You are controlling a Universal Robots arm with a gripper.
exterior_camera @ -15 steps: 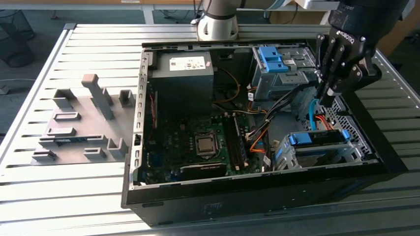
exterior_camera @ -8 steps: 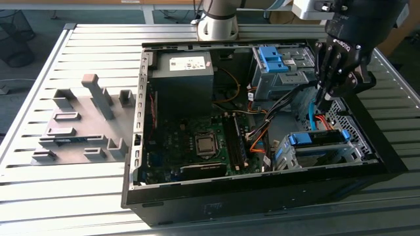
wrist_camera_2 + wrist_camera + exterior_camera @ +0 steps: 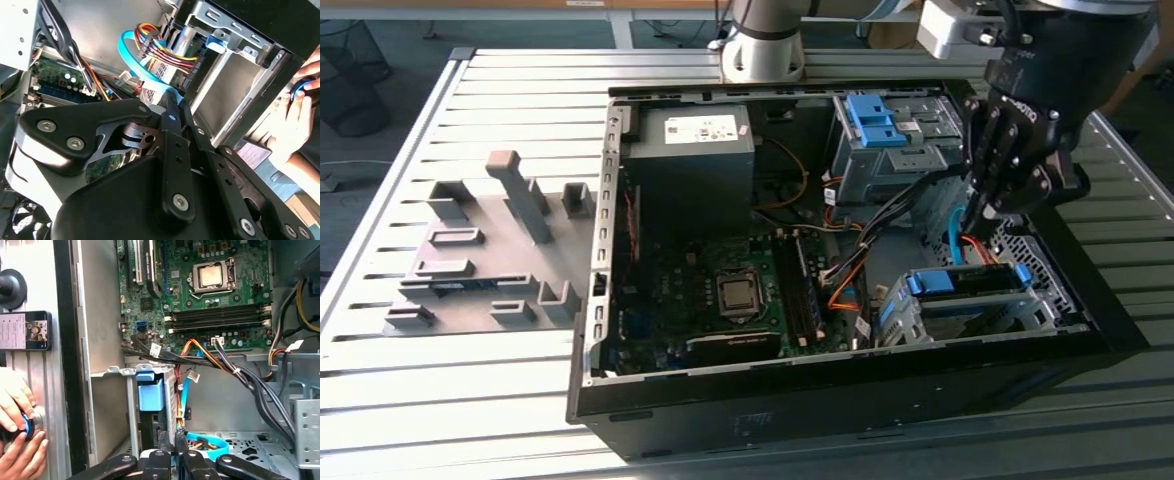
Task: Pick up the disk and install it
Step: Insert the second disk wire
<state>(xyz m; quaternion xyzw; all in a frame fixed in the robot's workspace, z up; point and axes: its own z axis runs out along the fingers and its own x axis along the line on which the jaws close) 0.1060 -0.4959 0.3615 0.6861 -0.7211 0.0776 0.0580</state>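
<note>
Hovering inside the case (image 3: 854,405), the gripper (image 3: 983,212) has its fingers pressed together on a blue cable, just above the disk (image 3: 967,282), which sits in the cage (image 3: 894,322) beside that cable (image 3: 950,235).

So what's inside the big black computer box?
Inside the computer case sit a green motherboard, a grey power supply, coloured cables and blue-latched drive cages. The gripper reaches in; whatever lies beneath the cages is hidden.

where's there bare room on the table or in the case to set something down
Bare slats lie at the table's near edge, in front of the grey fixture, and along its far edge behind it. Inside the case it is crowded: cables fill the gap between the board and drive cages, where the gripper hangs.
</note>
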